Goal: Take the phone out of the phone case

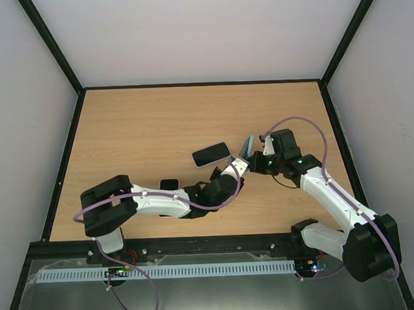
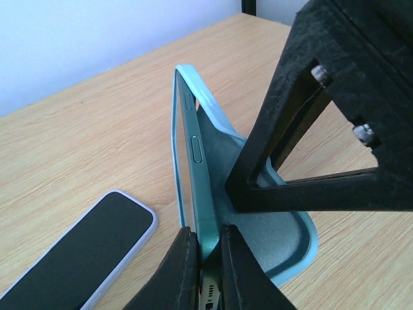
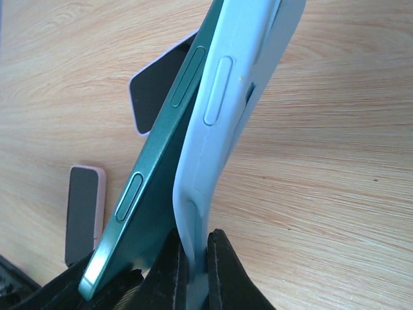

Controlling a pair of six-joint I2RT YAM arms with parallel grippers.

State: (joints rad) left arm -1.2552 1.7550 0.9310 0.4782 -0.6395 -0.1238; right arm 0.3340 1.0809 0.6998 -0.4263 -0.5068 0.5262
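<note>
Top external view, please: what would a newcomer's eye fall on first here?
Right of centre, the left gripper pinches the green phone while the right gripper pinches the pale blue case, which is partly peeled away. A second phone lies flat beside them.

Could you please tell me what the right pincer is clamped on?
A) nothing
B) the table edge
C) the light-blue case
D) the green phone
C: the right pincer is shut on the light-blue case, with the green phone leaning away beside it.
</note>
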